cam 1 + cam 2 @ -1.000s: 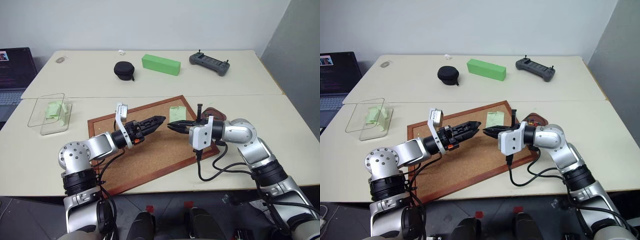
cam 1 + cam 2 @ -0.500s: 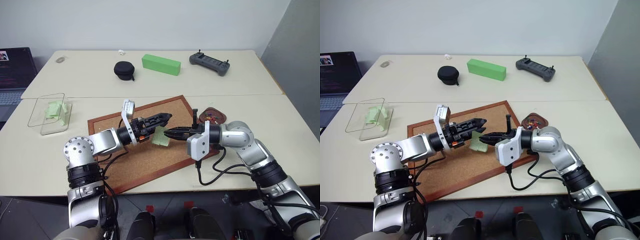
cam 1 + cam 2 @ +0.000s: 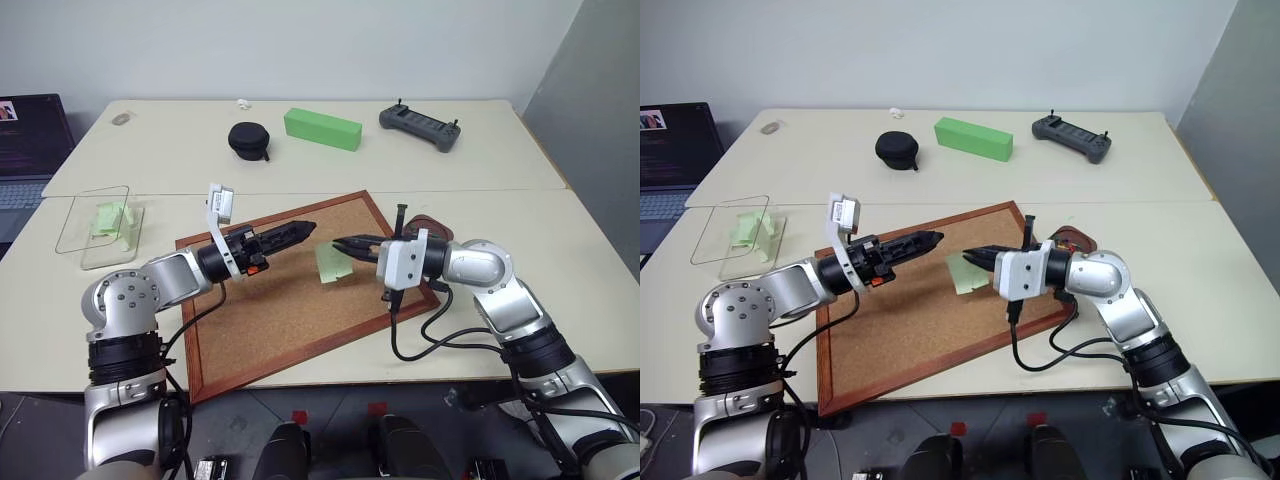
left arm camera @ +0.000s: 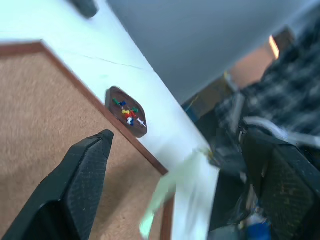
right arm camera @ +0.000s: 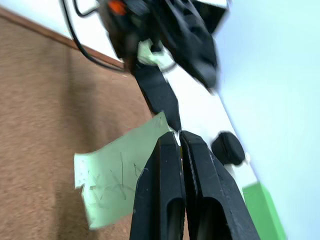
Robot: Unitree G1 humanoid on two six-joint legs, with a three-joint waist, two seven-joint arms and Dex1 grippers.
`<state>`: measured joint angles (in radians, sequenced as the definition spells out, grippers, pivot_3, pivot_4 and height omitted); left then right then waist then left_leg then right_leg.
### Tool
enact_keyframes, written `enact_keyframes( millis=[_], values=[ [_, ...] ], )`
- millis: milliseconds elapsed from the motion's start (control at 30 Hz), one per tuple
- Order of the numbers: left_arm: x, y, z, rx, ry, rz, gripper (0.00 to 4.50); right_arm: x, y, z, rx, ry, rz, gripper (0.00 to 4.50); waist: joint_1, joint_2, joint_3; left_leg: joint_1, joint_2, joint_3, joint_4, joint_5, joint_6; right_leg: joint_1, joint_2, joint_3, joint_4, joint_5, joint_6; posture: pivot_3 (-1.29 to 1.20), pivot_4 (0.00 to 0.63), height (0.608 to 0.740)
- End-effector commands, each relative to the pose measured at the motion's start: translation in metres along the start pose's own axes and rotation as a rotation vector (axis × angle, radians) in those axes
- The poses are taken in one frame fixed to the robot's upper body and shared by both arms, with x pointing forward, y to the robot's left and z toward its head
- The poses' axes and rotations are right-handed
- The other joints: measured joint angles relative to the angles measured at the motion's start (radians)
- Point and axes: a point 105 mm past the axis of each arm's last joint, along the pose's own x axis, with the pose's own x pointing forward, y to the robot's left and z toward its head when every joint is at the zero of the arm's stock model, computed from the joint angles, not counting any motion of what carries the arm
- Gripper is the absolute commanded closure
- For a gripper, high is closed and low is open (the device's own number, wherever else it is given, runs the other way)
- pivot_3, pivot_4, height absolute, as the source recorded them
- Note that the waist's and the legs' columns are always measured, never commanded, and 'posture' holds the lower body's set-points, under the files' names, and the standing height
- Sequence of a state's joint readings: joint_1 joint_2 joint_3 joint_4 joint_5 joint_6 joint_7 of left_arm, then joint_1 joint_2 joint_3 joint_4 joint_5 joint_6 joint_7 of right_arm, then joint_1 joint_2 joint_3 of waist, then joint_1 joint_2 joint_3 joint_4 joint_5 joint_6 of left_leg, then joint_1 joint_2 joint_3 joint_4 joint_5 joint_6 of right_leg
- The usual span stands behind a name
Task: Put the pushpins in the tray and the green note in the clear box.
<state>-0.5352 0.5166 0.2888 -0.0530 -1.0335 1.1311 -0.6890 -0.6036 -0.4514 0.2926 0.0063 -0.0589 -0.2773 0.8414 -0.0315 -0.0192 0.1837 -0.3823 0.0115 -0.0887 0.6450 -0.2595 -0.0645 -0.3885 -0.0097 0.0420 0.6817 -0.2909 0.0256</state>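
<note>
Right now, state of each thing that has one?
left pincer: open, empty
right pincer: shut on green note
green note: held above cork board
tray: pushpins inside
clear box: open, green slips inside

The laptop (image 3: pixel 25 150) is cut off by the picture's edge. The right claw (image 3: pixel 340 243) hides part of the tray (image 3: pixel 432 226). The green note (image 4: pixel 172 192) blurs in the left wrist view.
</note>
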Motion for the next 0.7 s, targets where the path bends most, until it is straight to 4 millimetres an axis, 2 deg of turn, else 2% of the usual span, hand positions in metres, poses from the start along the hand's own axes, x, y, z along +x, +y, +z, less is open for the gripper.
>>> enact_keyframes(
  millis=[33, 100, 233, 467, 700],
  values=[
    [0.002, -0.019, 0.001, 0.188, 0.032, -0.068, 0.2, -0.002, -0.023, 0.01, -0.013, -0.023, -0.082, 4.5, -0.001, 0.0, 0.0, 0.0, 0.0, 0.001, 0.0, 0.0, 0.0, 0.0, 0.0, 0.0, 0.0, 0.0, 0.0, 0.0, 0.15, 0.74],
    [0.004, -0.024, 0.001, 0.214, 0.028, -0.095, 0.2, -0.001, -0.028, 0.01, -0.01, -0.019, -0.097, 4.5, 0.0, 0.0, 0.0, 0.0, 0.0, 0.001, 0.0, 0.0, 0.0, 0.0, 0.0, 0.001, 0.0, 0.0, 0.0, 0.0, 0.15, 0.74],
    [0.009, -0.027, -0.013, 0.309, 0.093, -0.118, 0.2, 0.0, -0.035, 0.011, -0.007, -0.022, -0.111, 4.5, -0.001, 0.0, 0.0, 0.0, -0.001, 0.001, 0.0, 0.0, 0.0, 0.0, 0.001, 0.001, 0.0, 0.0, 0.0, 0.0, 0.15, 0.74],
    [0.025, -0.008, -0.01, 0.433, 0.048, -0.046, 0.2, 0.003, -0.04, 0.02, -0.007, -0.046, -0.121, 4.5, -0.001, 0.0, 0.0, 0.0, -0.001, 0.001, 0.0, -0.001, 0.001, 0.0, 0.001, 0.001, 0.0, 0.0, 0.0, 0.0, 0.15, 0.74],
    [0.038, -0.005, -0.007, 0.413, 0.016, -0.063, 0.2, 0.004, -0.04, 0.027, 0.001, -0.061, -0.127, 4.5, -0.001, 0.0, 0.0, -0.001, -0.001, 0.001, 0.0, -0.002, 0.004, 0.0, 0.003, 0.0, 0.0, 0.0, 0.0, 0.0, 0.15, 0.74]
  ],
)
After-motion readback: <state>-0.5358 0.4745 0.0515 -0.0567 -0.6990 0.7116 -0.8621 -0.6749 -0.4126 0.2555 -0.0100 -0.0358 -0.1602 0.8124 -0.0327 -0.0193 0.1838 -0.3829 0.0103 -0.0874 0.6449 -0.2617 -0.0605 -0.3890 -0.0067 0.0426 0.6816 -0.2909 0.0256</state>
